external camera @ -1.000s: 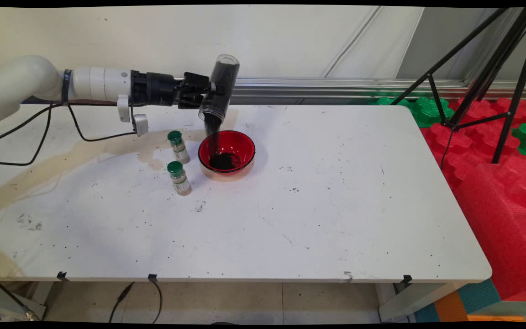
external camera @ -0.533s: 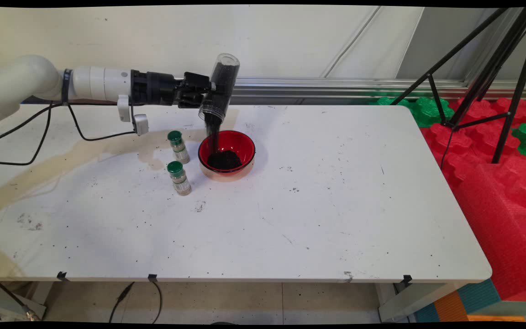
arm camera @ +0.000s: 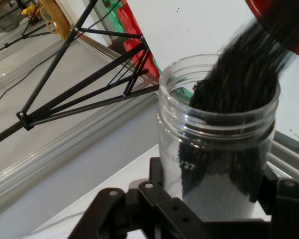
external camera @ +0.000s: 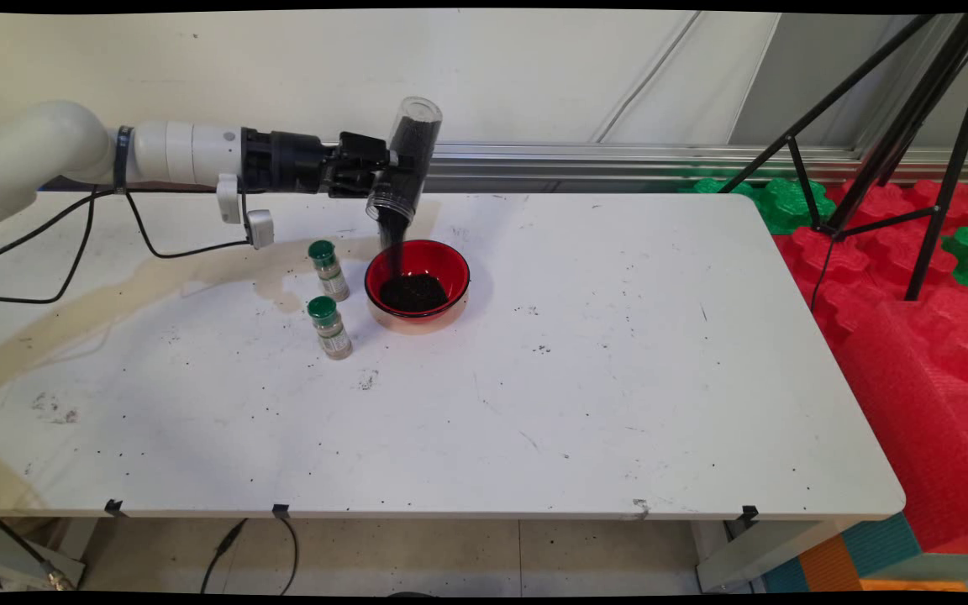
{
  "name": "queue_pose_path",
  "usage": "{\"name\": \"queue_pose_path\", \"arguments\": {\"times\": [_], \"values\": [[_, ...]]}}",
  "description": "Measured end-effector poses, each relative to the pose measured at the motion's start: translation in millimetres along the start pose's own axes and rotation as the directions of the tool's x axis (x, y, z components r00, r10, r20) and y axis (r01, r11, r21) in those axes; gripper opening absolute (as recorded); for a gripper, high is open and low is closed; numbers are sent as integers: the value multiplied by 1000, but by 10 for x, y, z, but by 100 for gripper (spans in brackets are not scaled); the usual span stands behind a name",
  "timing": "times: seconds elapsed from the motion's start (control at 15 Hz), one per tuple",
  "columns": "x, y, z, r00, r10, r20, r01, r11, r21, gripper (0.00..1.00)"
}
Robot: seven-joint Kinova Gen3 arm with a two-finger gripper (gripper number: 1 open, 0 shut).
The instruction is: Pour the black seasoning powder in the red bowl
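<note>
**Tipped jar streams dark grains into the red bowl**

The gripper (external camera: 390, 166) is clamped on a clear plastic jar (external camera: 404, 160), holding it by its middle above the back part of the white table (external camera: 585, 378). The jar is tipped mouth-down and slightly toward the left, its closed base pointing up toward the wall. A thin stream of dark granules (external camera: 396, 244) falls from the mouth into the red bowl (external camera: 418, 282) directly below, where a dark heap covers the bowl's floor (the bowl's red inner wall shows all around the heap).

In the hand view the jar (arm camera: 217, 144) rises between the black linkage with its threaded open mouth at the top, the granules (arm camera: 249, 74) sliding out toward the bowl (arm camera: 284, 25) at the upper right corner.

Two small green-capped bottles stand upright just left of the bowl: one farther back (external camera: 328, 270), one nearer the camera (external camera: 329, 327). Neither touches the bowl. A black tripod (external camera: 896, 126) stands past the table's right end, over red and green foam mats (external camera: 921, 277).
</note>
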Motion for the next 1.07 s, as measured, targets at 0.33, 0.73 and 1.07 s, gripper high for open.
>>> {"name": "queue_pose_path", "arguments": {"times": [0.33, 0.73, 1.07], "values": [[2, -2, 2, 1000, 0, 1, 0, 1000, -1, 0], [2, -2, 2, 1000, -25, 0, 25, 1000, -6, 0], [-4, -19, -1, 997, -79, -1, 79, 997, -9, 0]]}}
